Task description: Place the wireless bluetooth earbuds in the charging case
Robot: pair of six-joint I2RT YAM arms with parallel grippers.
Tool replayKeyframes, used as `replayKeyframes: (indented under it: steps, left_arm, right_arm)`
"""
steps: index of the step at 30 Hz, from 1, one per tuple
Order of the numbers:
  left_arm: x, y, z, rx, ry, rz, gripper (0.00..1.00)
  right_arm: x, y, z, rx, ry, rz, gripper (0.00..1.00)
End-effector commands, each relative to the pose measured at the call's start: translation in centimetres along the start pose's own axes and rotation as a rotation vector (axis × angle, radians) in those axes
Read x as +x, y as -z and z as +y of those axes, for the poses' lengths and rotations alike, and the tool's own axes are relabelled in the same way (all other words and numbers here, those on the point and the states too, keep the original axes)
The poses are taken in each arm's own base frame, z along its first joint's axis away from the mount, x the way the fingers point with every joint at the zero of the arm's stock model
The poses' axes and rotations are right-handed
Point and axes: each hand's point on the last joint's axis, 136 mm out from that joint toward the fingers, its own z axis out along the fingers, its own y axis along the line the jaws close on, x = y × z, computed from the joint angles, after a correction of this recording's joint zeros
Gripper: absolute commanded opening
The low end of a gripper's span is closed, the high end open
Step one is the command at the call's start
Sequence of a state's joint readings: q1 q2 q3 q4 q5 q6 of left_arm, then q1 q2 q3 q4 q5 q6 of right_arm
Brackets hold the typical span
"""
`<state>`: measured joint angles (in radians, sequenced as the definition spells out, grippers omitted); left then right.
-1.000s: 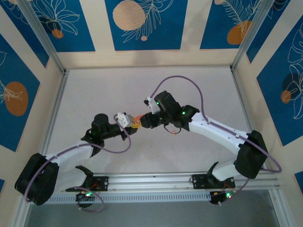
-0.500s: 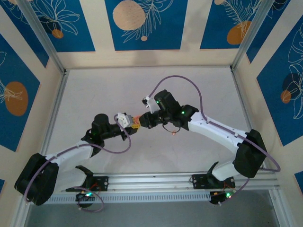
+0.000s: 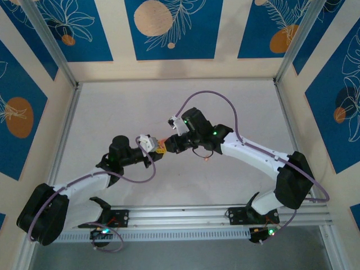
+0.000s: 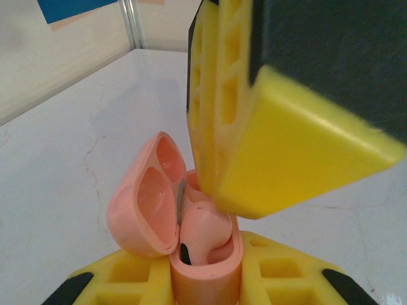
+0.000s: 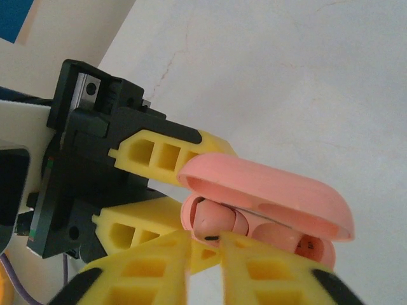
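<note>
— Where to look for the case [image 4: 216, 279]?
— Between the fingers of the left tool [image 4: 203, 292], clamped by the body, with the mouth turned toward the right tool [image 5: 205, 244]. Seems lifted off the tabletop [image 4: 63, 165], not resting on it.
— Why clamped so low on the body?
— To leave the lid [image 4: 143, 203] free. Swung open to one side of the left tool, so no obstacle on the way into the sockets.
— And why held at all, not laid down?
— Probably to steady it. Too small and light to take a push without sliding; gripped like this, able to resist pressure from the other side.
— And the earbud [image 4: 205, 230]?
— Sitting in one socket, right at the fingertips of the right tool, perhaps not fully sunk. Hard to say about the neighbouring socket.
— Wide or narrow, at the right tool?
— Narrow, only a slit between the fingers, tips just at the earbud. Impossible to tell whether pinching it or merely touching.
— Why so narrow?
— Likely for handling such a tiny piece: enough to guide or press it down without knocking the lid.
</note>
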<state>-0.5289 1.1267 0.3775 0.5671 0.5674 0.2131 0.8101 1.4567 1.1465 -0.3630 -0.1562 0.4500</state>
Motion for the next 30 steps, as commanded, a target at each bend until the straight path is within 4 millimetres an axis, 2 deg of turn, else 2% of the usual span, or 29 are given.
replayKeyframes:
  steps: [1, 3, 6, 10, 12, 15, 19, 24, 30]
  left_arm:
    - [-0.7, 0.1, -0.6, 0.009, -0.043, -0.025, 0.22]
    - [-0.4, 0.1, -0.5, 0.005, -0.040, -0.019, 0.22]
    - [0.0, 0.1, -0.4, -0.003, -0.036, -0.005, 0.22]
    - [0.0, 0.0, -0.5, -0.001, -0.035, -0.004, 0.22]
    - [0.1, 0.0, -0.5, -0.002, -0.036, -0.004, 0.22]
    - [0.1, 0.0, -0.5, -0.003, -0.037, -0.004, 0.22]
    - [0.1, 0.1, -0.4, -0.008, -0.038, 0.000, 0.22]
    - [0.3, 0.2, -0.4, -0.013, -0.038, 0.005, 0.22]
    - [0.5, 0.3, -0.4, -0.021, -0.042, 0.016, 0.22]
  right_arm:
    - [-0.5, 2.6, 0.0, 0.027, 0.009, -0.036, 0.25]
    - [-0.1, 3.5, -1.0, 0.059, -0.017, -0.038, 0.27]
    - [0.9, 4.9, -3.8, 0.131, -0.114, -0.013, 0.31]
    - [3.8, 5.7, -8.5, 0.253, -0.298, 0.110, 0.34]
    - [5.3, 5.7, -10.2, 0.301, -0.332, 0.176, 0.36]
    - [7.3, 5.1, -12.6, 0.381, -0.338, 0.272, 0.41]
    - [8.6, 4.0, -15.3, 0.425, -0.333, 0.362, 0.45]
    - [8.4, 2.1, -17.2, 0.401, -0.327, 0.384, 0.51]
    - [8.1, -0.1, -19.0, 0.361, -0.324, 0.409, 0.52]
